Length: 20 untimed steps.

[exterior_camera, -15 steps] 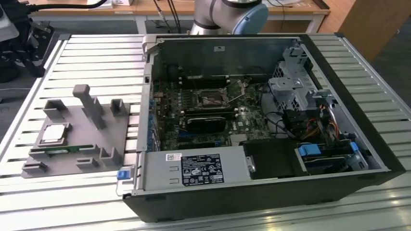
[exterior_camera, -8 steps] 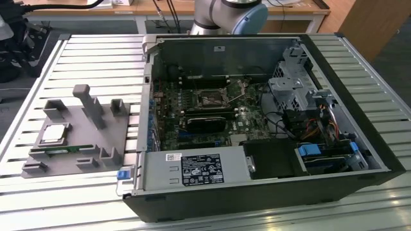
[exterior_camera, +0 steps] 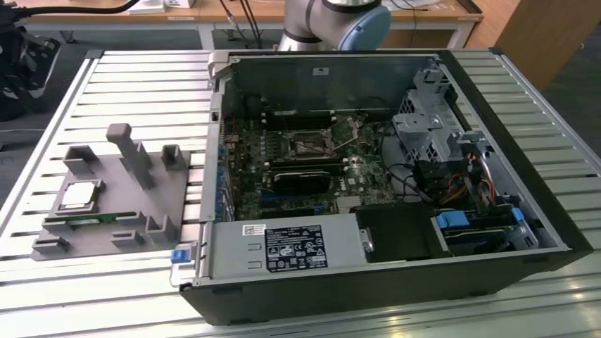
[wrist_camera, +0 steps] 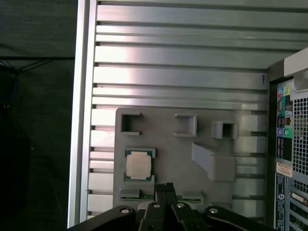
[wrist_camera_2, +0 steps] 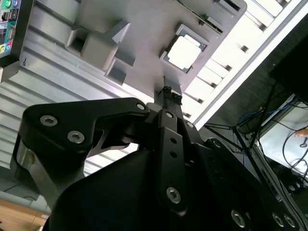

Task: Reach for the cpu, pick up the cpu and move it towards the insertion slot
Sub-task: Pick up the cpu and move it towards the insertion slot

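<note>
The cpu (exterior_camera: 80, 196), a silvery square chip with a pale rim, lies in a recess of the grey fixture plate (exterior_camera: 120, 203) at the exterior view's left. Both wrist views look down on the cpu (wrist_camera: 139, 165) (wrist_camera_2: 184, 52) from well above. My gripper (wrist_camera: 166, 188) (wrist_camera_2: 167, 94) hangs high over the plate (wrist_camera: 168, 149), beside the chip and not touching it, fingers shut together with nothing between them. The insertion slot (exterior_camera: 310, 146), a silver-framed socket with a dark centre, sits on the motherboard inside the open computer case (exterior_camera: 540, 204).
A green memory stick (exterior_camera: 84, 220) lies in the plate near the cpu. A tall grey post (exterior_camera: 129, 153) and several small blocks rise from the plate. The slatted metal table (exterior_camera: 141, 77) carries everything. The arm's base (exterior_camera: 333, 21) stands behind the case.
</note>
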Motion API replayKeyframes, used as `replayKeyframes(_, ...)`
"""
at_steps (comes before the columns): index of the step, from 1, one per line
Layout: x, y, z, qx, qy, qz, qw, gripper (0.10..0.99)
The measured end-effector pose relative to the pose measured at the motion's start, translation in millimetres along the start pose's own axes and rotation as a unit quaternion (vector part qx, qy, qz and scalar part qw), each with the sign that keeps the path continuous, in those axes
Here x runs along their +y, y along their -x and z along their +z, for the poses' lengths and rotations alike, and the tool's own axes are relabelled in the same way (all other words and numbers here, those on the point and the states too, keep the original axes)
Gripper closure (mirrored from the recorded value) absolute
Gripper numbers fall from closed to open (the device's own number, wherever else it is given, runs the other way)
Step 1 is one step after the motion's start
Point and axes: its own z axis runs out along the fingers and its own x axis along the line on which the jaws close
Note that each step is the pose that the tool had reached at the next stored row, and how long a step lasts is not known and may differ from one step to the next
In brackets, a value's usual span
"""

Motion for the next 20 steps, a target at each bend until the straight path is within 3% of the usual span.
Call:
replayKeyframes(10,-1.7,-15.9,0.5,0.0000,0.0000,0.000,1.0000,0.980)
replayKeyframes(19,-9.2,-18.3,4.1,0.0000,0.0000,-0.001,1.0000,0.973)
replayKeyframes(20,-10.0,-18.6,5.2,0.0000,0.0000,-0.001,1.0000,0.918)
